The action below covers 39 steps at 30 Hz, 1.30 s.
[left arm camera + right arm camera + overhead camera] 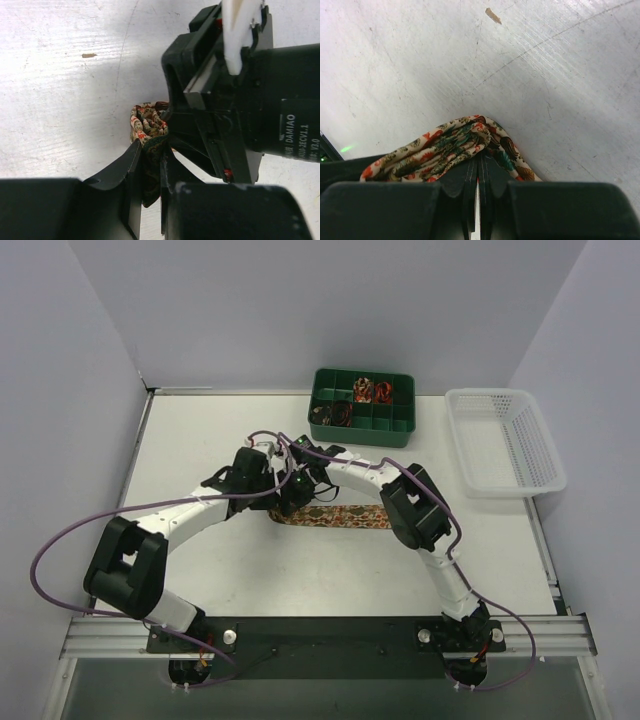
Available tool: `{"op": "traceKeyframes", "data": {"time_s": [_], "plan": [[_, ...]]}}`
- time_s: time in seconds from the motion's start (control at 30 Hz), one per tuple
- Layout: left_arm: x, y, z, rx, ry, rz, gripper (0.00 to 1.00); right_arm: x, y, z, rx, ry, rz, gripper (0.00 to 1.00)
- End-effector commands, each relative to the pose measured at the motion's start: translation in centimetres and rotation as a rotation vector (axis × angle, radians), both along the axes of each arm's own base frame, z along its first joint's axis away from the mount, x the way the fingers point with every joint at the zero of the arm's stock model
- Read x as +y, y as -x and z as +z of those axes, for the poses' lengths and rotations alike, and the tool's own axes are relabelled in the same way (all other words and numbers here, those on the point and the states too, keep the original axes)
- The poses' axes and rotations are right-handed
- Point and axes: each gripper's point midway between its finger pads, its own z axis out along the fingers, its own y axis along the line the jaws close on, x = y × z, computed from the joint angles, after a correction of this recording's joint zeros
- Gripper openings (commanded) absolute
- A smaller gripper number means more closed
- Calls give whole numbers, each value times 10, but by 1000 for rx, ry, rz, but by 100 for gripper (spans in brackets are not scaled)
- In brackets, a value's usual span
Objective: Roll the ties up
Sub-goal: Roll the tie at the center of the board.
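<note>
So that the coil is kept tight, the rolled end of the tie [340, 517] is clamped in the left hand [151, 155] at the middle of the table [200, 440]. The right hand [479, 162], fingers together, is seemingly set as its spindle

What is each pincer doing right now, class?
Left pincer: closed on the tie.
Right pincer: closed, tie looped around its tips; whether it pinches fabric cannot be told.
</note>
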Motion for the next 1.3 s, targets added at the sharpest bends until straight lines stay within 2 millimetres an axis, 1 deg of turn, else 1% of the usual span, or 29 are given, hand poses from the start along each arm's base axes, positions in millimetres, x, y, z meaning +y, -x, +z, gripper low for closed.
{"op": "traceKeyframes", "data": {"time_s": [0.0, 0.17, 0.23, 0.33, 0.37, 0.4, 0.47, 0.5, 0.57, 0.6, 0.7, 0.73, 0.8, 0.83, 0.87, 0.9, 1.03, 1.07, 1.13, 1.17, 1.23, 1.27], "plan": [[-22, -13, 26, -67, 23, -21, 0, -5, 14, -25, 42, 75, 16, 2], [-40, -14, 33, -95, 59, -51, 0, -4, 15, -26, 44, 77, 19, 2], [-40, -16, 30, -92, 52, -47, 0, -5, 13, -22, 43, 71, 16, 2], [-28, -17, 22, -74, -15, -15, 0, -5, 10, -9, 40, 44, 6, 2], [-23, -17, 20, -73, -39, -1, 0, -2, 12, -3, 57, 20, 16, 2], [-12, -17, 16, -67, -88, 29, 0, -3, 8, 8, 53, -5, 9, 2], [0, -18, 14, -70, -142, 64, 0, -3, 4, 23, 51, -39, 0, 2], [10, -18, 11, -66, -189, 91, 0, -3, 1, 36, 31, -58, -4, 2], [21, -18, 9, -63, -227, 116, 0, -7, -8, 48, 12, -75, -20, 2], [29, -19, 9, -64, -248, 142, 0, -9, -11, 56, -6, -85, -25, 2], [38, -18, 8, -56, -258, 171, 0, -20, -24, 68, -28, -96, -57, 2], [43, -19, 8, -61, -271, 188, 0, -26, -28, 68, -25, -93, -74, 2], [47, -20, 12, -75, -284, 200, 0, -35, -34, 69, -35, -88, -90, 2], [50, -20, 13, -82, -299, 206, 0, -39, -33, 66, -28, -80, -97, 2], [52, -20, 13, -80, -310, 205, 0, -47, -37, 64, -25, -74, -114, 2], [53, -21, 14, -83, -320, 208, 0, -51, -37, 65, -25, -73, -119, 2], [58, -21, 9, -72, -390, 206, 0, -70, -40, 57, -19, -44, -153, 2], [59, -19, 5, -64, -413, 200, 0, -76, -42, 55, -17, -37, -164, 2], [57, -19, 2, -58, -434, 192, 0, -81, -42, 53, -14, -30, -174, 2], [56, -17, -1, -54, -456, 185, 0, -83, -44, 56, -20, -31, -182, 2], [52, -18, -3, -55, -475, 177, 0, -91, -46, 53, -14, -24, -197, 2], [47, -15, -7, -47, -488, 156, 0, -93, -47, 56, -17, -25, -202, 2]]}}
